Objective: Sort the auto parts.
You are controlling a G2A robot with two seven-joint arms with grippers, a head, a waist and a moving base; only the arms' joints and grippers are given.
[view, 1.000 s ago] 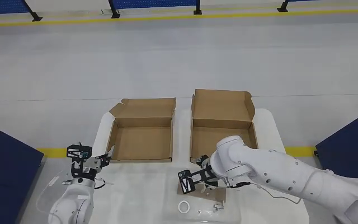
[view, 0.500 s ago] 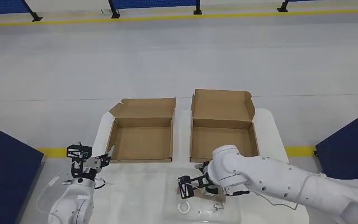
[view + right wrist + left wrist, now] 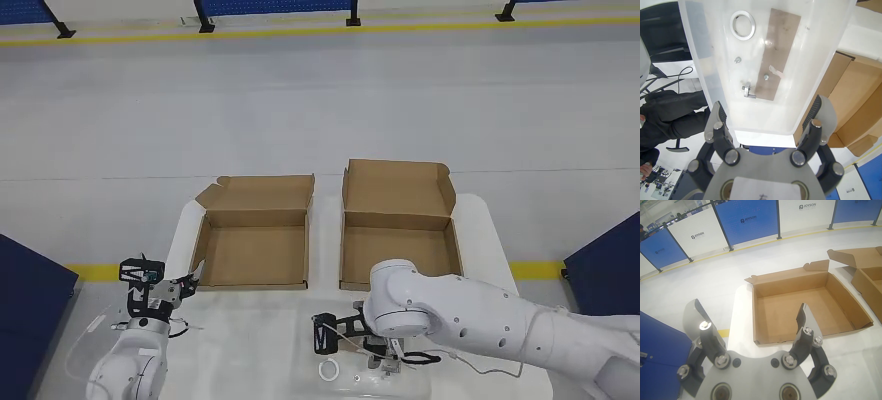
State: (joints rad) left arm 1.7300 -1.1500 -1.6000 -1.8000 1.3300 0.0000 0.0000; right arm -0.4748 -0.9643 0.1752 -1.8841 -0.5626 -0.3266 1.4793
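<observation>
Ring (image 3: 742, 25), two bolts (image 3: 737, 60) and perhaps a bracket (image 3: 747, 91) lie inside the clear bin (image 3: 761, 117). Right gripper (image 3: 768, 103) hangs above the bin, jaws apart, ready to pick; left gripper (image 3: 749, 305), likewise spread, idles well off it.

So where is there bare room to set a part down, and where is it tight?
Both bare-floored: the left box and the right box. The white table in front of the left box is free too. Crowded: the clear bin by the open right gripper, holding a ring, a bracket and two bolts.
</observation>
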